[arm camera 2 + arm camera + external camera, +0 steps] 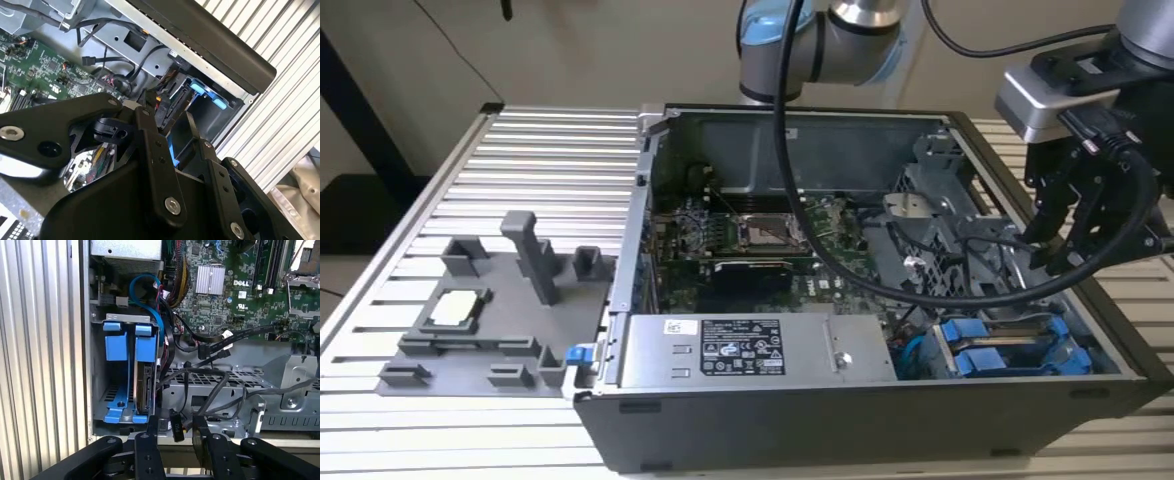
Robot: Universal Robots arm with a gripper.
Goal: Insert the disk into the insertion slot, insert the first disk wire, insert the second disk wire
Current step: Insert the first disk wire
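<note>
The disk (146,385) looks already seated. In the first wrist view it stands on edge in its blue carrier inside the insertion slot (97,390), just beside a second blue carrier (115,347). In the exterior view this bay sits in the corner of the open computer case (854,420) nearest the camera, on the exterior view's right, and the case rests on the ribbed table (520,150). So the step in hand is, by my reading, the first disk wire. The gripper (176,420) hangs over the case wall next to the bay with its fingers apart. A small black connector (175,429) shows in the gap between them, but I cannot tell whether either finger touches it, and nothing looks clamped. More loose black wires (215,347) trail across the metal cage nearby. The move ahead calls for a square hold on the plug and careful alignment with the disk's end, since the bay is narrow and crowded with cables that could snag.
</note>
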